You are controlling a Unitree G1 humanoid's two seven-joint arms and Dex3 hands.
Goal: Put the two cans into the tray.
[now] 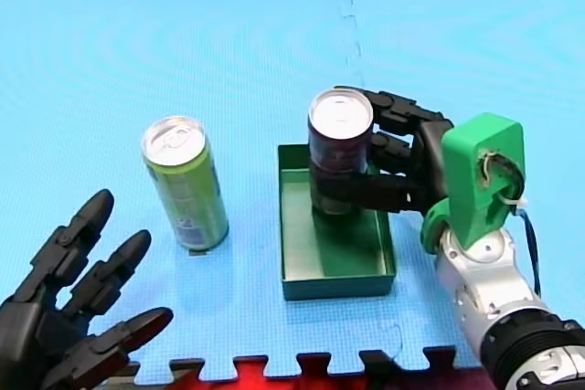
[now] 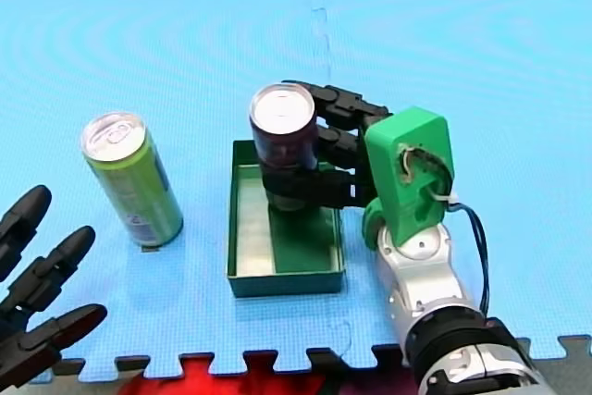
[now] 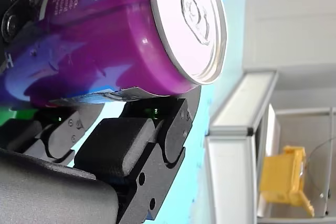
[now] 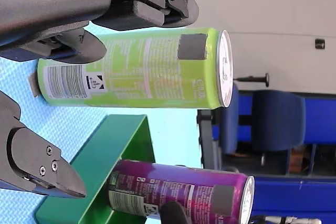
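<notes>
Now: one can at the tray's far end, the other standing left of the tray.

At the near left corner of the blue foam mat [image 1: 183,43], the black three-finger left hand [image 1: 78,303] is empty, holding nothing. The tall lime-green drink can [image 1: 186,184] stands upright on the mat beyond it and a little to its right, apart from its fingers and just left of the shallow green rectangular tray [image 1: 338,285]. Further right, the purple drink can [image 1: 340,152] is upright with its base down inside the tray's far end; whether it touches the floor I cannot tell. The black right hand [image 1: 407,162] is wrapped round its body from the right side. By my judgement the green can falls to the left hand: it is the nearer hand, the can's long axis is vertical, and a side grasp and a carry rightward over the tray's left wall would do it.
</notes>
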